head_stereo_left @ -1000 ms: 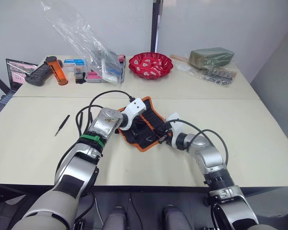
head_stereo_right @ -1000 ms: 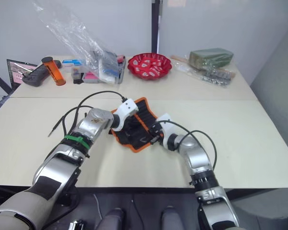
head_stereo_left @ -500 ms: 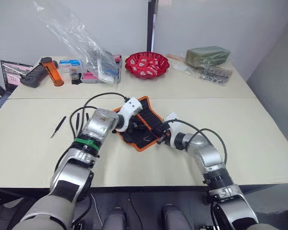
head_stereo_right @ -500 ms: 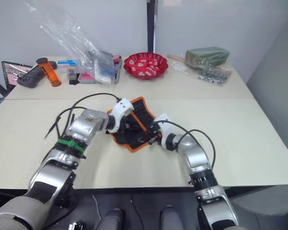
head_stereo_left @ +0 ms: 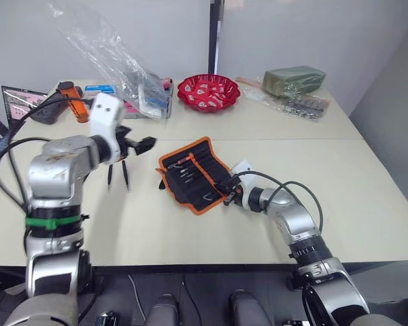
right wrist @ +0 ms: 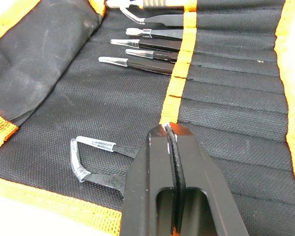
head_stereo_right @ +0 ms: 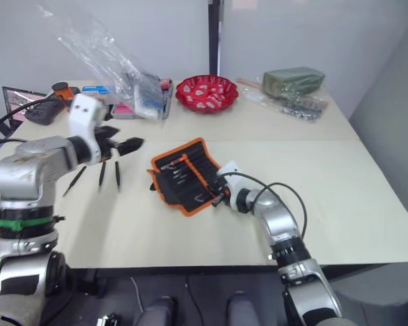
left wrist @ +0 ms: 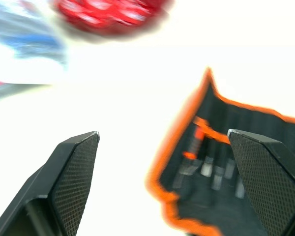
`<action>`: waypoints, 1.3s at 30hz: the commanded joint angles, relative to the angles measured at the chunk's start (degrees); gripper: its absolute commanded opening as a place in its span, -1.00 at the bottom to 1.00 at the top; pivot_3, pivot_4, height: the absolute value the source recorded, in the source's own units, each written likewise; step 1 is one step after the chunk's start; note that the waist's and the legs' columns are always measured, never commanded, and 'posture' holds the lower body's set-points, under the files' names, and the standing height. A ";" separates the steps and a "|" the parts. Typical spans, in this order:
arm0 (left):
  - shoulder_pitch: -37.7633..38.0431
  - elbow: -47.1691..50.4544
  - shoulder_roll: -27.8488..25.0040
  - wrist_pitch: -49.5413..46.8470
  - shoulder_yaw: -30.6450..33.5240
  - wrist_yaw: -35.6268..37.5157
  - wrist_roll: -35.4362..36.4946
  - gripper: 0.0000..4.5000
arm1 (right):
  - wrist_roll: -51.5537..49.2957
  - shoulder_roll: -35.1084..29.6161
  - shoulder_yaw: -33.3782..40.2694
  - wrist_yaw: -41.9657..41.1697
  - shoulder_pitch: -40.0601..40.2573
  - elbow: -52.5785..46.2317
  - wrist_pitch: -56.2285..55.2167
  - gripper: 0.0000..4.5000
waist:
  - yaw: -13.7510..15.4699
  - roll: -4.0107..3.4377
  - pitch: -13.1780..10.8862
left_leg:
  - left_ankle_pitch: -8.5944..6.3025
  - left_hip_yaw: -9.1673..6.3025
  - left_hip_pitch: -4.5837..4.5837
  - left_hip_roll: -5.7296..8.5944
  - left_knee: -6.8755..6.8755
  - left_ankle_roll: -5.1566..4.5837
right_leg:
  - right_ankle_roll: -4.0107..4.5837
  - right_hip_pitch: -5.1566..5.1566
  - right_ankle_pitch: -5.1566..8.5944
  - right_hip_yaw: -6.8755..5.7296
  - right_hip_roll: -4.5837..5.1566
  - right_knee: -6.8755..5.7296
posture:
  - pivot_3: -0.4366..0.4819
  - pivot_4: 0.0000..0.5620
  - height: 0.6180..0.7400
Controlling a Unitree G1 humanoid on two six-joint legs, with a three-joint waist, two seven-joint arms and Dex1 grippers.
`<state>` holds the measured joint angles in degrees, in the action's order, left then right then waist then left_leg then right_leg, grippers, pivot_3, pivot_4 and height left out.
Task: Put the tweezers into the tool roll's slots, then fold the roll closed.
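**Roll open on desk, some tweezers slotted, three loose**

Tool roll [head_stereo_left: 193, 174] lies unfolded mid-desk [head_stereo_left: 367, 176]. Several tweezers [right wrist: 152, 46] sit in the slots [right wrist: 236, 73], tips out. R hand [right wrist: 171, 140] w/ fingers pressed together, nothing between them, resting on roll's near edge. L hand [head_stereo_left: 137, 145] raised above desk, left of roll, fingers spread wide, empty. Three loose tweezers [head_stereo_right: 100, 174] lie on desk under it.

left gripper [head_stereo_left: 144, 143]: raised, jaws apart | right gripper [right wrist: 168, 129]: low, jaws seemingly closed
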<state>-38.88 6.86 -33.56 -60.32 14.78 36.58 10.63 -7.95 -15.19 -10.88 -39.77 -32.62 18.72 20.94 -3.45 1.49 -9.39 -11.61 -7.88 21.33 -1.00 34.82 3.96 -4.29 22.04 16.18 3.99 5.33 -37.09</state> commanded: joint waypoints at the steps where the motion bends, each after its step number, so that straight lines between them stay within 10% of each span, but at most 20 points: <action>1: 9.95 9.22 -2.04 0.23 14.82 -3.19 1.91 0.98 | 2.73 -2.03 -0.83 -0.26 1.51 7.18 0.98 -1.00 | -0.34 0.00 0.00 | 0.00 0.00 0.00 0.00 -0.01 0.00 | 0.01 0.01 0.00 0.00 0.00 0.01 | -0.05 -0.47 1.00; 8: 34.05 13.35 3.93 11.30 33.36 -3.79 4.83 0.98 | 3.23 -1.91 -1.78 -2.22 -0.22 11.19 -1.42 -1.00 | 0.58 0.19 0.24 | 0.00 0.01 -0.24 -0.04 0.01 0.04 | 0.07 -0.33 -0.03 -0.02 -0.01 0.18 | -0.05 -0.47 1.00; 18: 55.48 13.58 16.43 31.08 38.53 -2.90 12.38 0.98 | 3.44 -1.09 -2.69 -3.53 -1.24 13.29 -2.43 -1.00 | 1.33 0.98 0.74 | -0.08 0.03 -0.49 -0.18 -0.01 0.16 | 0.28 -0.77 0.15 -0.16 -0.02 0.50 | -0.05 -0.47 1.00; 39: 41.74 -6.62 -2.03 35.66 23.48 -3.07 11.47 0.98 | 3.20 1.26 -1.24 0.24 0.27 10.84 -1.15 -1.00 | 0.71 0.89 0.75 | -0.15 0.03 -0.62 -0.24 -0.16 0.26 | 0.26 -0.74 0.31 -0.15 -0.12 0.38 | -0.05 -0.47 1.00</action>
<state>4.92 3.09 -33.70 -26.17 39.79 32.56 23.19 -7.26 -13.73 -10.81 -40.93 -34.83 26.82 16.72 -2.74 2.38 -8.64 -11.76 -7.85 20.72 -1.24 34.65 4.22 -4.03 21.31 16.49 3.84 5.21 -36.70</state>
